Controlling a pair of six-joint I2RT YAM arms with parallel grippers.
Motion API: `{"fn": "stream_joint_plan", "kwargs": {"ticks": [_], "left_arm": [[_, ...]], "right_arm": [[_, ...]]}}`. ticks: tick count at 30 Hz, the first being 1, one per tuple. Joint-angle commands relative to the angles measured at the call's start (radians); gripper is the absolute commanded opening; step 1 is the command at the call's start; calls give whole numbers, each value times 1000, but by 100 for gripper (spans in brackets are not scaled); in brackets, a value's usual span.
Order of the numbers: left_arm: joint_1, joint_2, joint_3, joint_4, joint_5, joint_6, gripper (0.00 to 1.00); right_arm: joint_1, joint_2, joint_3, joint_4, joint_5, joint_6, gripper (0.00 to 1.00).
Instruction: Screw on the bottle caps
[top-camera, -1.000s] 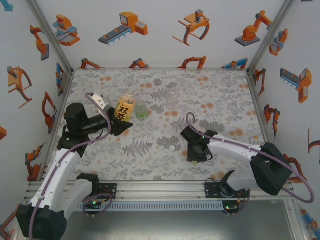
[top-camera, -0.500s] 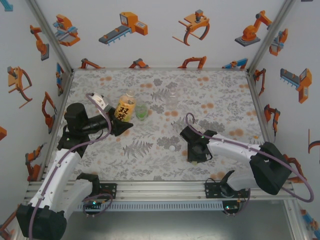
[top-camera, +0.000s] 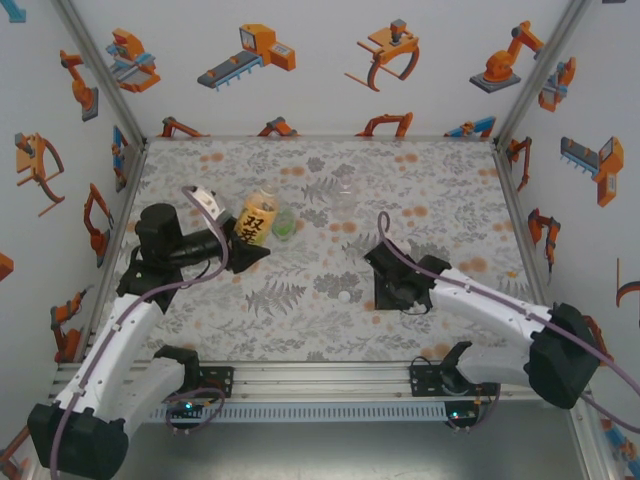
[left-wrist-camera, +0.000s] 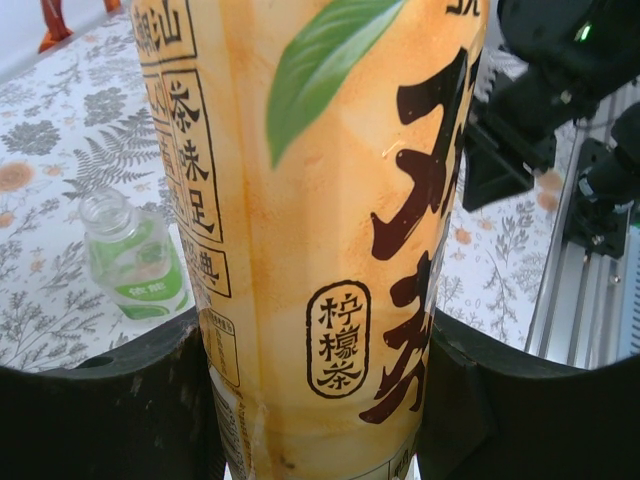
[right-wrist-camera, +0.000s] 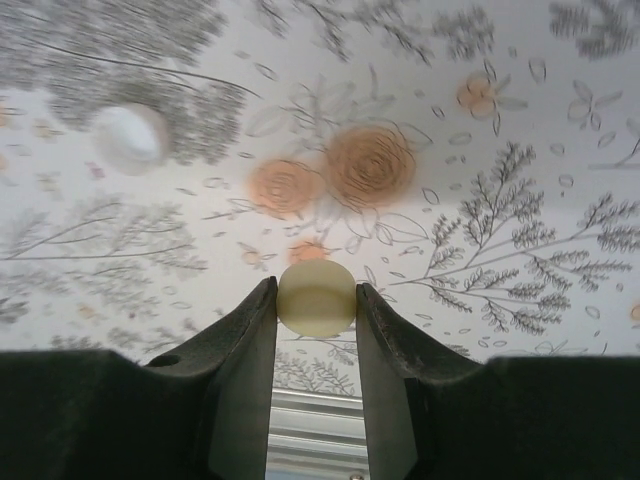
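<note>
The left gripper (top-camera: 243, 250) is seen clamped on the yellow-orange bottle (top-camera: 255, 218), its dark fingers (left-wrist-camera: 110, 410) pressed against the lower wall on either side. The bottle's thin, glossy plastic is wrapped in a printed label with a green leaf and dark characters. Whether it stands on the table (top-camera: 450, 190) or is lifted just clear cannot be told. Just beside it to the right, the green-tinted bottle (top-camera: 283, 222) is left standing uncapped, a squat, clear-necked shape with a green band. Further right and back, the colourless bottle (top-camera: 345, 192) is only faintly made out against the floral cloth. Near the middle of the table a white cap (top-camera: 345, 296) is left lying flat, a small smooth disc. To its right, the right gripper (top-camera: 400, 290) is closed on the pale yellow cap (right-wrist-camera: 316, 297), which is pinched by its rim between the two black fingertips, above the patterned surface. The step in hand is judged to be the picking up of this cap, while its likely bottle is steadied by the other arm. For the next move, the cap must be carried across to the yellow-orange bottle, set level over the open neck, lowered until the threads catch, and turned. A slight tilt is likely to cross-thread so light and slippery a piece.
</note>
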Motion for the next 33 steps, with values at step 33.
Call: {"fn": "stream_joint_plan", "kwargs": {"ticks": [33], "left_arm": [[-228, -35, 78, -418, -140, 622, 0]], "right_arm": [[-61, -70, 487, 252, -903, -1061, 22]]}}
